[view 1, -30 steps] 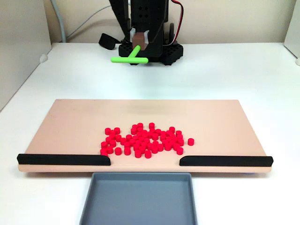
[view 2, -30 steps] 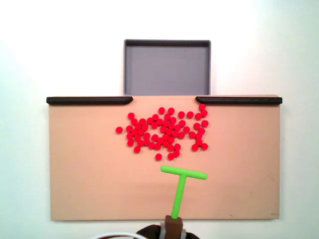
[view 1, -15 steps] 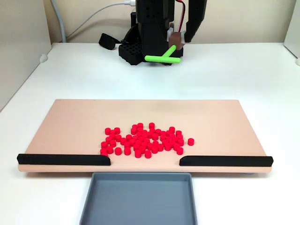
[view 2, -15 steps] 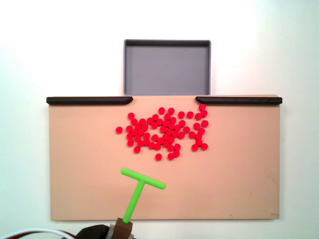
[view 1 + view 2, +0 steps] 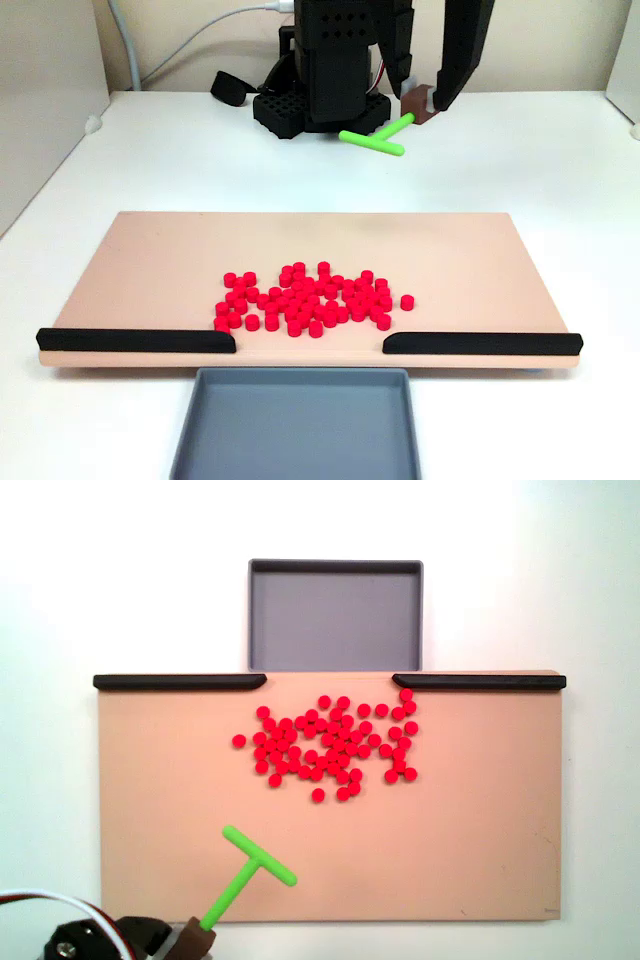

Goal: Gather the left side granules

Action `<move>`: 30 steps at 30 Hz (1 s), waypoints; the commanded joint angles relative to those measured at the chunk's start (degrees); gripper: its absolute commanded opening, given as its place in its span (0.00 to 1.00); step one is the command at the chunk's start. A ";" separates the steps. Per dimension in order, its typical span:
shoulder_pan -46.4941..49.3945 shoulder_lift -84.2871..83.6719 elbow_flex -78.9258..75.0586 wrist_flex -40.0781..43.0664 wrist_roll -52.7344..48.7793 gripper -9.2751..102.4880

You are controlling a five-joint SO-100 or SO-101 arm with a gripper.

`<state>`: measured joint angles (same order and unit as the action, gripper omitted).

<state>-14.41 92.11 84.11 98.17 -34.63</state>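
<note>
The red granules [image 5: 310, 300] lie in one loose cluster on the tan board [image 5: 150, 260], just behind the gap between the two black rails. From above, the granules [image 5: 330, 745] sit in the board's [image 5: 480, 840] middle, toward the rail side. My gripper [image 5: 420, 103] hangs above the table behind the board's back right, shut on the brown handle of the green T-shaped pusher [image 5: 375, 138]. In the top-down fixed view the gripper [image 5: 185, 940] is at the bottom left, and the pusher [image 5: 245, 875] hovers over the board's lower left corner, well apart from the granules.
A grey tray [image 5: 295, 425] sits against the board's front edge at the gap, seen from above as the tray [image 5: 335, 570]. Black rails [image 5: 135, 340] [image 5: 480, 343] line that edge. The arm's black base [image 5: 330, 70] stands behind the board; a wall panel is at left.
The arm has swung sideways with the pusher: rightward in the front fixed view, leftward in the top-down one. The granules have not moved.
</note>
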 commanded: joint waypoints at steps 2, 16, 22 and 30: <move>-1.14 -0.44 -1.85 0.26 4.66 0.08; -2.55 -6.15 -8.09 -0.09 19.69 0.08; -3.25 -7.21 -10.11 -0.18 23.64 0.08; -5.54 -11.78 -15.38 -0.18 30.67 0.08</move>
<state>-19.16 81.12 71.63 98.26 -5.54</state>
